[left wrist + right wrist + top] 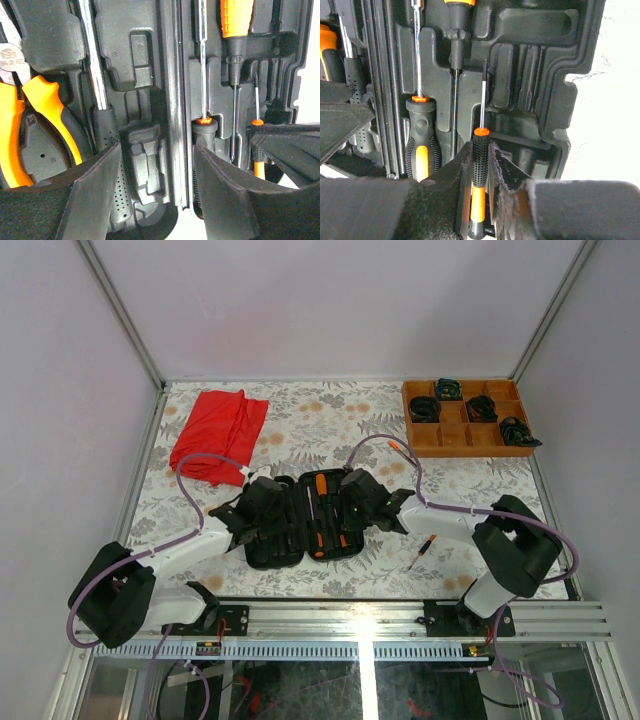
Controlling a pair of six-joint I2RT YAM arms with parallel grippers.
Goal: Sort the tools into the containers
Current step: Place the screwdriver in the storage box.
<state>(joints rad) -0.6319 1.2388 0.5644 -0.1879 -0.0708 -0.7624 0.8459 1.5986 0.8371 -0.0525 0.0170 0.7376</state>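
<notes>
Black tool case (pixel 285 545) is laid open and looks mostly filled, pliers (pixel 47 107) and bigger screwdrivers (pixel 420 142) seated in slots. Left gripper (pixel 157 150) is held part-open over the case's middle, empty; a thin screwdriver (pixel 481 142) is pinched in the right gripper (pixel 479 170). One small screwdriver (pixel 421 552) is left loose on the table (pixel 330 430).

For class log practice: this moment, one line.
right gripper shut on small screwdriver | left gripper open over tool case

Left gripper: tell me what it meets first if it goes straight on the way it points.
Probably the moulded insert of the tool case, beside its centre hinge, which shows between the fingers of the open left gripper; depth is unclear.
</notes>
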